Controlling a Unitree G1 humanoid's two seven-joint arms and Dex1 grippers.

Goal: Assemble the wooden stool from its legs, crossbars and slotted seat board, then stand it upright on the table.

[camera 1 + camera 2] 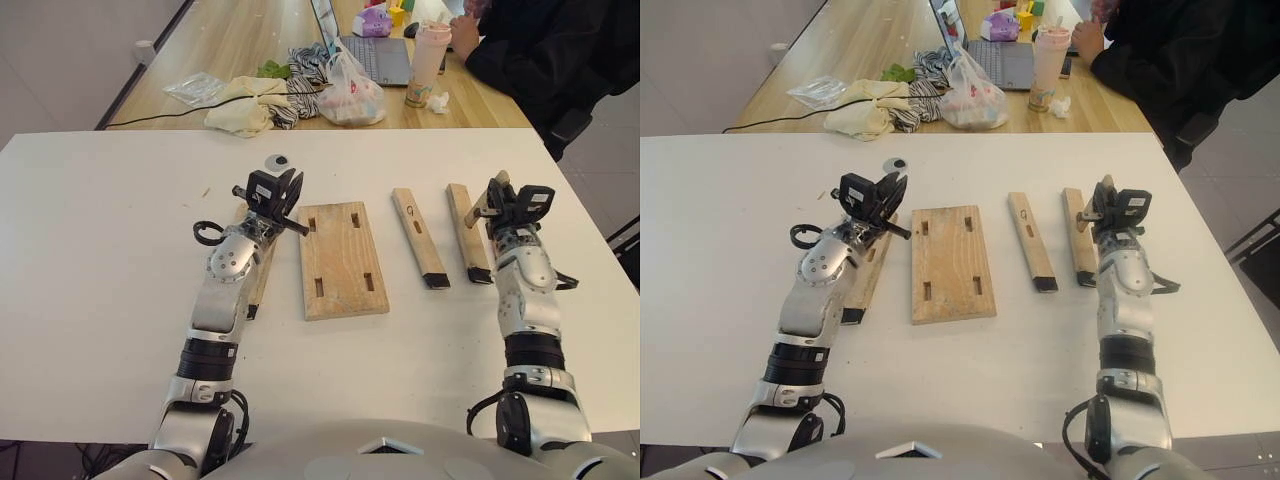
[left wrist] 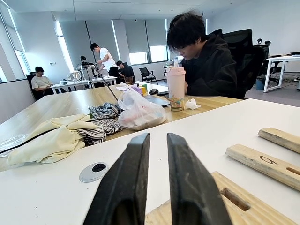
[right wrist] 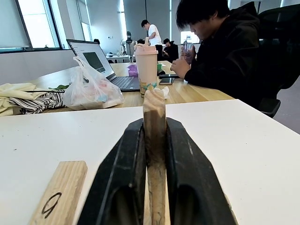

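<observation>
wooden parts lie unjoined: our right gripper (image 3: 154, 123) pinches a short pale wooden crossbar (image 3: 154, 101) above the rightmost leg (image 1: 470, 240), our left gripper (image 2: 158, 137) hangs narrow and empty by the flat slotted seat board (image 1: 342, 258), so fitting crossbar into leg comes next.

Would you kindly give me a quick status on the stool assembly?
Left gripper open, empty, by the seat board. Right gripper shut on a wooden piece. Seat board flat, nothing assembled. Nothing in the way.

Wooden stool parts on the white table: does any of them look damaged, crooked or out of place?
Nothing looks damaged or spilled. The slotted seat board lies flat, with three legs beside it. The only part not lying flat is a wooden piece clamped in the right end effector.
</observation>
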